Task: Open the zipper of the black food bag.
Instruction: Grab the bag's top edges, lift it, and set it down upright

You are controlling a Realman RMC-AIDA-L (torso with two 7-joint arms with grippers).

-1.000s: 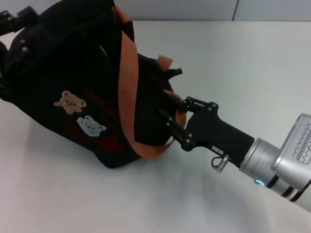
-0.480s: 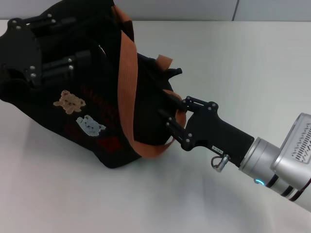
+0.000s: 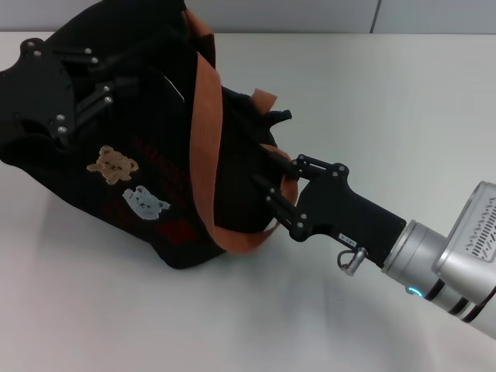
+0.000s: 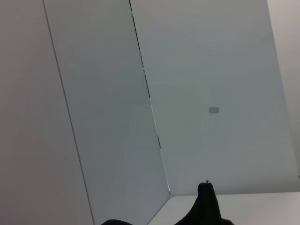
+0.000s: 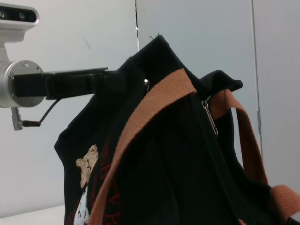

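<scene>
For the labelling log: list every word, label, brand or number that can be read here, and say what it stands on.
None can be read.
Red lettering on the black food bag, beside the bear patch: too blurred to read.
Small white label on the right hand, near its wrist: too small to read.
Left hand: no text visible.

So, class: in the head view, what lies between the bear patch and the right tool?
The orange-brown strap crosses the black food bag between the bear patch and the right tool.

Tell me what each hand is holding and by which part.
The right hand grips the black food bag at its end, by the strap. The left hand is at the bag's top; its hold cannot be told.
</scene>
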